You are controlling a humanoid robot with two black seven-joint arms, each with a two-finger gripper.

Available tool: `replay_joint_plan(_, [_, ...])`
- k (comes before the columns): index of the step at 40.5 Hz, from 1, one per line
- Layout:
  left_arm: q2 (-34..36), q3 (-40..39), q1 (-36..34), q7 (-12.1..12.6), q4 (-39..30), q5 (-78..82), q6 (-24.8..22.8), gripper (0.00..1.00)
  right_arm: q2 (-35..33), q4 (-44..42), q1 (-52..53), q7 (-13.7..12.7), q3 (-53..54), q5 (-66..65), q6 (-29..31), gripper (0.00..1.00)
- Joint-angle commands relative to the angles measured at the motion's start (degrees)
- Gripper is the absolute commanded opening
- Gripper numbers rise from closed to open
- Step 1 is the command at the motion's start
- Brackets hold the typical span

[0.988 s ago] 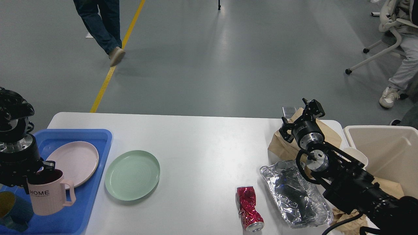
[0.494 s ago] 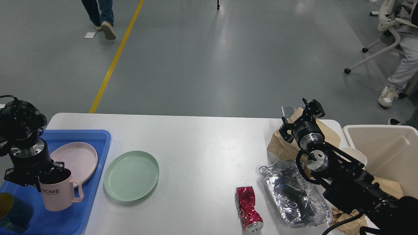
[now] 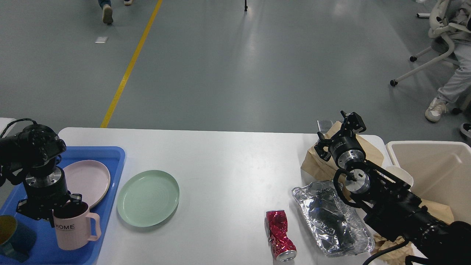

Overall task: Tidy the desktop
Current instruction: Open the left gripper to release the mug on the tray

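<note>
The left claw (image 3: 55,209) hides the pink mug's (image 3: 75,230) rim, and the blue cup (image 3: 11,235) is cut off at the frame edge.

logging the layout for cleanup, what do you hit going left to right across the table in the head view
blue tray → pink mug with the left pincer at its rim → green plate → crushed red can → foil tray → beige bin

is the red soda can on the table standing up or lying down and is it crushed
Lying down and crushed. The red soda can rests on its side on the desktop, body twisted and dented, silver end facing the near edge.
</note>
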Motion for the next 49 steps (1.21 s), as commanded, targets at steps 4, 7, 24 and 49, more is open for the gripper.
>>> replay_joint_plan(4, [-0.08, 0.0, 0.15, 0.0, -0.03, 0.0, 0.01, 0.06, -0.03, 0.0, 0.0, 0.0, 0.0, 0.01, 0.0, 1.0])
replay_joint_plan(7, [-0.08, 0.09, 0.07, 0.0, -0.03, 0.0, 0.01, 0.1, -0.03, 0.0, 0.0, 0.0, 0.0, 0.01, 0.0, 1.0])
replay_joint_plan(24, [0.27, 1.41, -0.72, 0.09, -0.73, 0.27, 0.01, 0.67, -0.03, 0.0, 0.0, 0.0, 0.0, 0.01, 0.0, 1.0])
replay_joint_plan(49, [0.27, 6.85, -15.04, -0.18, -5.83, 1.94, 0.01, 0.86, -0.03, 0.0, 0.0, 0.0, 0.0, 0.01, 0.0, 1.0])
